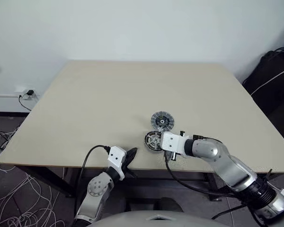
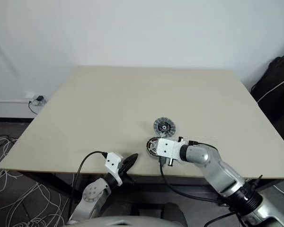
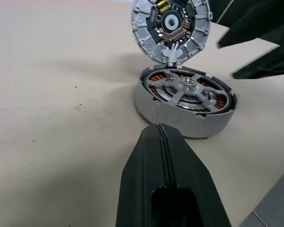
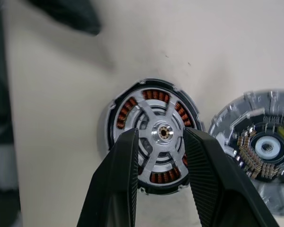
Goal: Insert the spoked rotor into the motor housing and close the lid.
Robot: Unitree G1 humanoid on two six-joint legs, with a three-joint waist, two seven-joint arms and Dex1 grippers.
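The motor housing (image 4: 154,137) sits near the table's front edge, its copper windings showing around the rim. The spoked rotor (image 3: 187,90) lies inside it, hub up. Just beyond the housing, the round silver lid (image 1: 161,121) stands open with its inner face showing, touching the housing's rim. My right gripper (image 4: 161,135) hovers over the rotor, open, with the hub showing between its black fingers (image 4: 120,175) and nothing held. My left gripper (image 3: 158,130) is shut and empty, low at the table's front edge, pointing at the housing from a short way to its left.
The beige table (image 1: 109,94) spreads wide beyond and to the left of the parts. A black bag (image 1: 274,75) with a white cable stands off the table's right side. Loose cables (image 1: 9,189) lie on the floor at the left.
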